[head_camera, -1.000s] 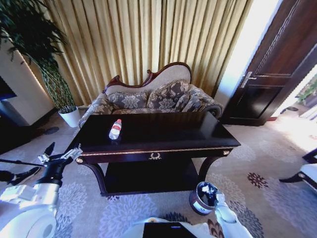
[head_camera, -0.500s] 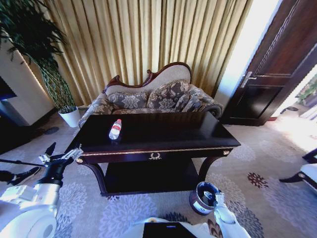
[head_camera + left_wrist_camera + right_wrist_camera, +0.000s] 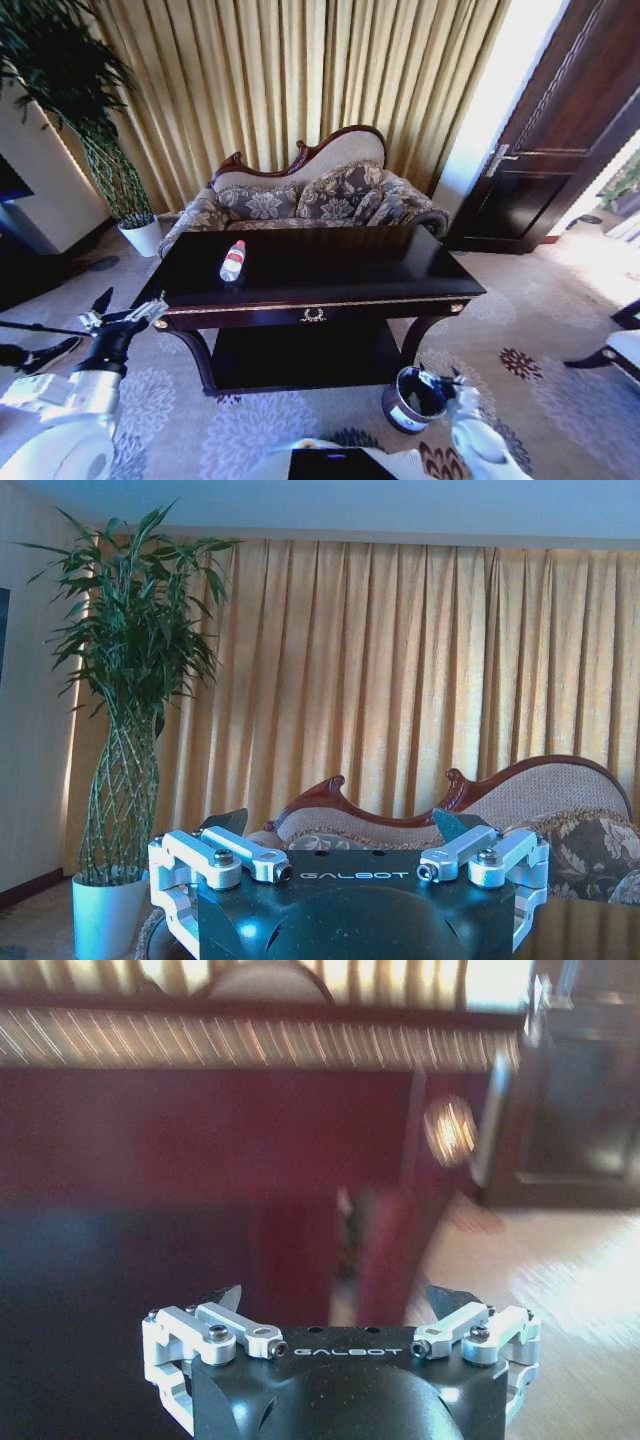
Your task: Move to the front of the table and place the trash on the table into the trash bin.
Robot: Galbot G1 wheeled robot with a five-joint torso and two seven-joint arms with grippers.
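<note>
Standing at the front of the table [image 3: 400, 275], both grippers spread and empty, left gripper [image 3: 125, 312] off its left corner, right gripper [image 3: 440, 380] over the trash bin [image 3: 410, 400]; plastic bottle [image 3: 232, 261] remains uncollected on top.

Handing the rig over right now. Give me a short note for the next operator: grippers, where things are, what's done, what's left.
Left gripper: open, empty, off the table's front-left corner.
Right gripper: open, empty, low beside the trash bin.
Bottle: lying on the tabletop, left side, untouched.
Bin stands on the carpet by the table's front-right leg.
Done: robot is in front of the table.
Left: pick up the bottle and drop it in the bin.
</note>
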